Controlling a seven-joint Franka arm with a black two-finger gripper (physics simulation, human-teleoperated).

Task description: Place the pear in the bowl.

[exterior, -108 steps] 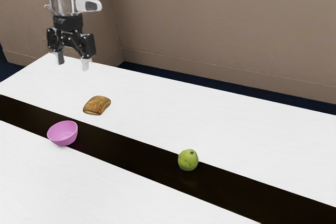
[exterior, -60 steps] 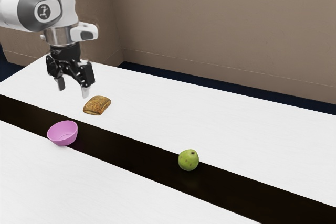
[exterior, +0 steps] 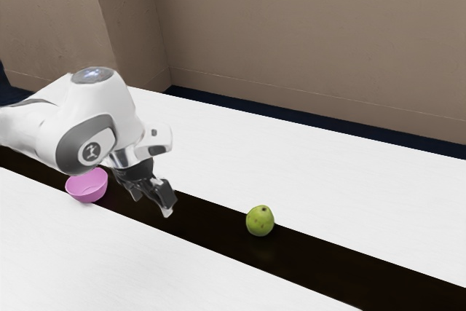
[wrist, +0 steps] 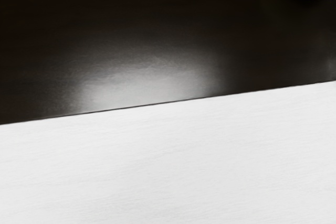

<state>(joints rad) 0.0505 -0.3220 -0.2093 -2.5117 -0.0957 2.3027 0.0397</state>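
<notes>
You're reaching for the pear [exterior: 260,221], which is sitting on the counter [exterior: 349,194], apart from your spread, empty tool [exterior: 152,205]; you're probably needing to centre over it before lowering.

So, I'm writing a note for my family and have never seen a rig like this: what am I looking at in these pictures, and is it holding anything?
The machine is a simulated robot arm, reaching in from the exterior view's left and ending in a black two-finger gripper. The exterior view comes from a camera at the arm's side. The wrist view comes from a camera on the arm's hand, looking at the surface: part of the pear, some dark strip and some white tabletop. The pear sits on that strip, and a pink bowl stands beyond the gripper from it. Nothing is held: the fingers are apart with nothing between them.
</notes>
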